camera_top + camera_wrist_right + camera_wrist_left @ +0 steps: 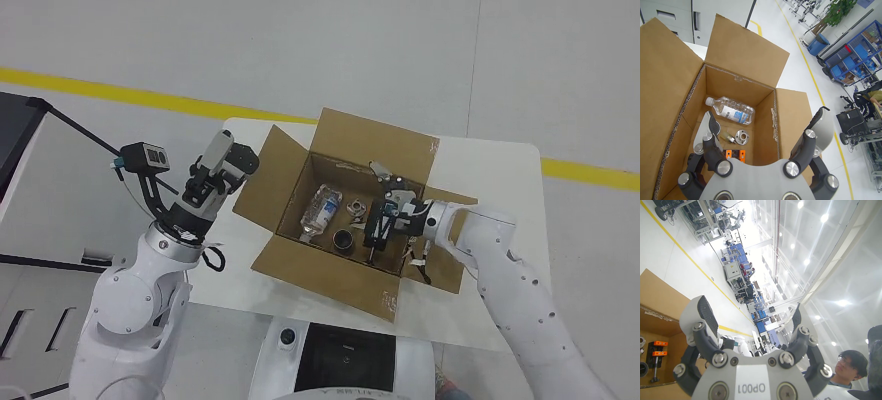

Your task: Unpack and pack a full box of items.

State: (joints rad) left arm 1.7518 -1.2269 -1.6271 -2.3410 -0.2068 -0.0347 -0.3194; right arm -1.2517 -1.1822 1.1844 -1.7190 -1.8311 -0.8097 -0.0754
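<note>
An open cardboard box [300, 170] stands on the white table [500, 165] with its flaps spread. Inside lie a clear water bottle [320, 209], a metal flange [356, 210], a dark ring [342, 240] and a black vise with orange jaws [377, 232]. My right gripper [390, 195] hangs open over the box's right half, above the vise; its own view looks down on the bottle [732, 112], flange [742, 136], a small brass fitting [727, 137] and the vise [734, 153]. My left gripper [222, 165] is outside the box by its left flap, open and empty, tilted upward [753, 313].
The box's flaps [745, 51] rise around the opening and its walls are tall. A black bracket with a small camera [145, 156] sits on my left arm beside the gripper. White tabletop shows to the right of the box and at the back left corner [250, 130].
</note>
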